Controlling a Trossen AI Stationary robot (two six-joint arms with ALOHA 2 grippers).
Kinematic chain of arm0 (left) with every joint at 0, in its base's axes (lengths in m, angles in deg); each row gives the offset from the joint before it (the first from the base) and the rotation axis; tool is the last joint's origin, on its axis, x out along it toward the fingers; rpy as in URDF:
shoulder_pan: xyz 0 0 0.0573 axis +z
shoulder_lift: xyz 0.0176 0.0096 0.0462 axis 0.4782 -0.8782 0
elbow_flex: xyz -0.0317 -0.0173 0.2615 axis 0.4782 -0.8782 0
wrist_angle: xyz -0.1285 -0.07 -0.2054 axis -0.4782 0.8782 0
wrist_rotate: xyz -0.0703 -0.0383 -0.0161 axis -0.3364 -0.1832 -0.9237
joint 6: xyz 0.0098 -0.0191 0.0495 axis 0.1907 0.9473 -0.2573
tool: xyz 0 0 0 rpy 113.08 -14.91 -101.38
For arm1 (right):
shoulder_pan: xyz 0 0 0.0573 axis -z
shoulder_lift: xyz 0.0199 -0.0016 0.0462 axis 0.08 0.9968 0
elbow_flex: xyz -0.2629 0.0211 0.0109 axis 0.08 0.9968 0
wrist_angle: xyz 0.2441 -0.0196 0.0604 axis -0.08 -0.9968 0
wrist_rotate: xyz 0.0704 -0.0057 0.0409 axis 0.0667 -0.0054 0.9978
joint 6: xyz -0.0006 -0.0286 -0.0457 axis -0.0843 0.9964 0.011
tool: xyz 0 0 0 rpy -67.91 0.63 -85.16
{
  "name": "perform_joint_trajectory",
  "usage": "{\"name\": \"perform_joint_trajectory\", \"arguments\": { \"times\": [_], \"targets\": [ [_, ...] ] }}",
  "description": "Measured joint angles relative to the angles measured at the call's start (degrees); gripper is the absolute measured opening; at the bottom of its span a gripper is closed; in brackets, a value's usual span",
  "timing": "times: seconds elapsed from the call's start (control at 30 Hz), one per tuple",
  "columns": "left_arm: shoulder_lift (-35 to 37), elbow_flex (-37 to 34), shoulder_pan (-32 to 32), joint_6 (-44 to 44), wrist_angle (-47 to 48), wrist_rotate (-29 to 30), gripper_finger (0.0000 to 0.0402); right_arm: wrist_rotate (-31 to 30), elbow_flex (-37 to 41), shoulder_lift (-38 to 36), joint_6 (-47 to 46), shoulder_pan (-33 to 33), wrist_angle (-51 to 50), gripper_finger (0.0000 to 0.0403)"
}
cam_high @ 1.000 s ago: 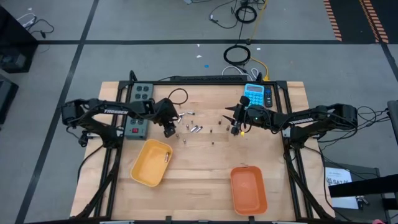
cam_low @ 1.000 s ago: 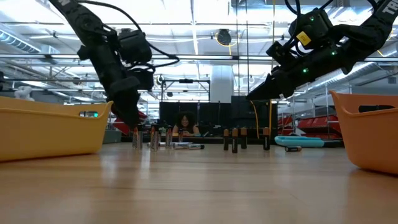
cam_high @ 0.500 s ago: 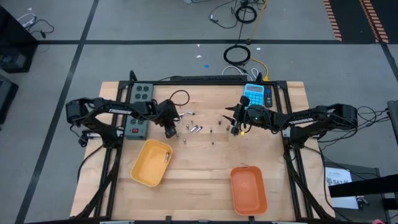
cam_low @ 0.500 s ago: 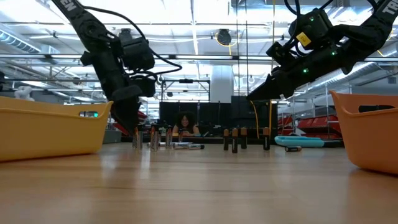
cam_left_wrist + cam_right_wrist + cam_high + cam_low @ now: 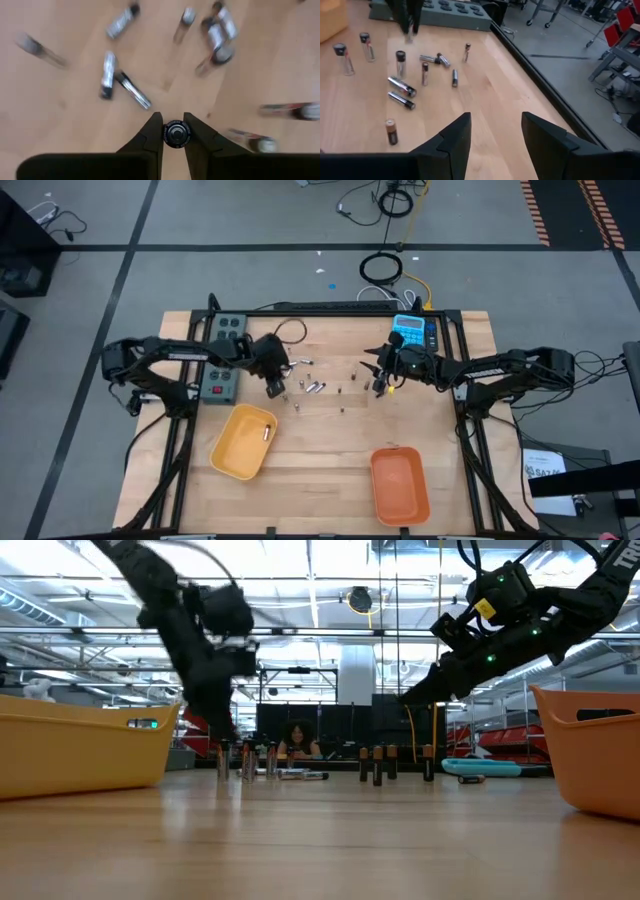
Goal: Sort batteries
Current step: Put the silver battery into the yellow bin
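Observation:
Several small batteries (image 5: 312,386) stand and lie scattered on the wooden table between my two grippers; they also show in the left wrist view (image 5: 116,82), the right wrist view (image 5: 401,86) and the low view (image 5: 376,764). My left gripper (image 5: 273,387) points down at the left end of the scatter, shut on one battery (image 5: 176,134). My right gripper (image 5: 377,380) hangs open and empty above the table at the right end of the scatter (image 5: 495,122). My left gripper pinches one battery between its two fingertips (image 5: 153,131), by the sides near its top end (image 5: 176,134). The fingers come from above, pointing down, and the battery stands upright along them. I cannot tell whether its lower end is on the table.
A yellow tray (image 5: 232,450) lies near-left with one battery in it, and an orange tray (image 5: 399,485) near-right. A grey power strip (image 5: 226,356) sits behind my left arm, a blue calculator (image 5: 415,332) behind my right. Black frame rails edge the table.
My left gripper has lifted a little and is in motion, blurred in the low and left wrist views.

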Motion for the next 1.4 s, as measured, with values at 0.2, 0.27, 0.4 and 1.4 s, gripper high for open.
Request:
{"name": "perform_joint_trajectory", "arguments": {
  "times": [0.2,0.27,0.4,1.4],
  "targets": [
    [7.17,15.2,1.82,0.2,19.3,-4.31,0.0054,0.18,0.0,0.0,-0.46,-0.01,1.08,0.0166],
    [7.89,20.67,2.54,4.81,28.9,-11.18,0.0054,0.16,0.0,0.0,-0.65,-0.01,1.06,0.0166],
    [8.7,26.99,0.57,18.1,44.43,-27.59,0.0054,0.16,0.04,0.0,-0.68,-0.04,1.06,0.0166],
    [-1.81,17.44,-40.29,43.53,41.54,-6.14,0.0078,-0.1,1.38,0.0,-1.44,-3.09,3.72,0.0166]
  ]
}}
